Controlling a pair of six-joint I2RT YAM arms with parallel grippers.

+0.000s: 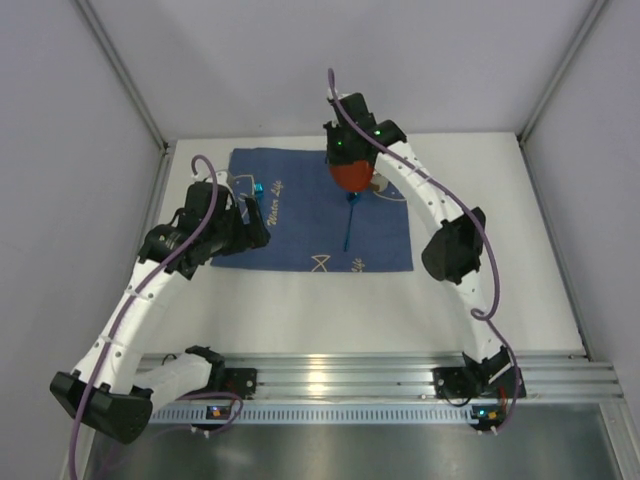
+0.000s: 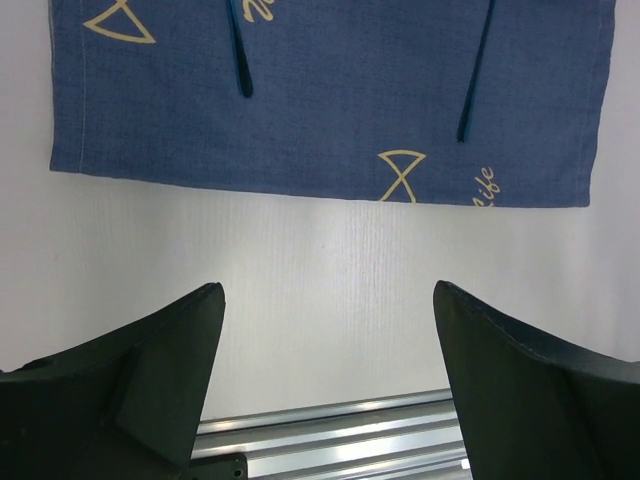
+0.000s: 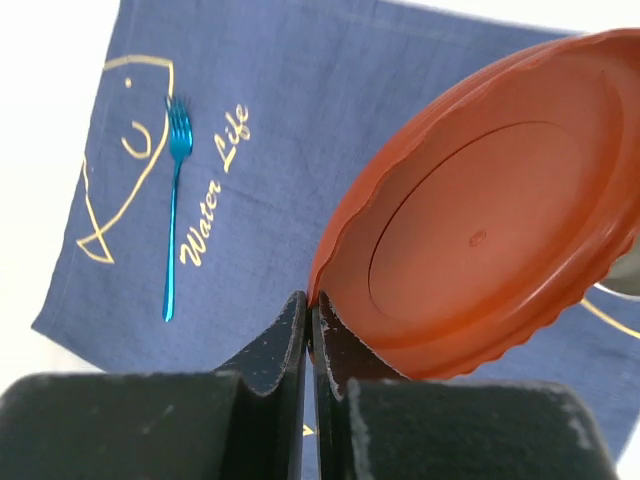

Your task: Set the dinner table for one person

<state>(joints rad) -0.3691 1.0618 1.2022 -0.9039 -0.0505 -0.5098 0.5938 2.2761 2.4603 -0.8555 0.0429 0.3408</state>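
The dinner table (image 1: 300,300) is the white tabletop, with a dark blue cloth mat (image 1: 320,210) lying on its far half. My right gripper (image 3: 312,298) is shut on the rim of an orange plate (image 3: 480,230). The plate hangs tilted over the mat's far right part (image 1: 351,176), its upper side facing the wrist camera. A blue fork (image 3: 175,200) lies on the mat's left side. A second thin blue utensil (image 1: 347,225) lies near the mat's middle. My left gripper (image 2: 325,290) is open and holds nothing, over bare table (image 2: 320,260) just in front of the mat (image 2: 330,100).
Two blue handle ends (image 2: 240,60) (image 2: 475,80) show on the mat in the left wrist view. A shiny grey object (image 3: 625,280) peeks out behind the plate. An aluminium rail (image 1: 350,375) runs along the near edge. Grey walls close in the sides and back.
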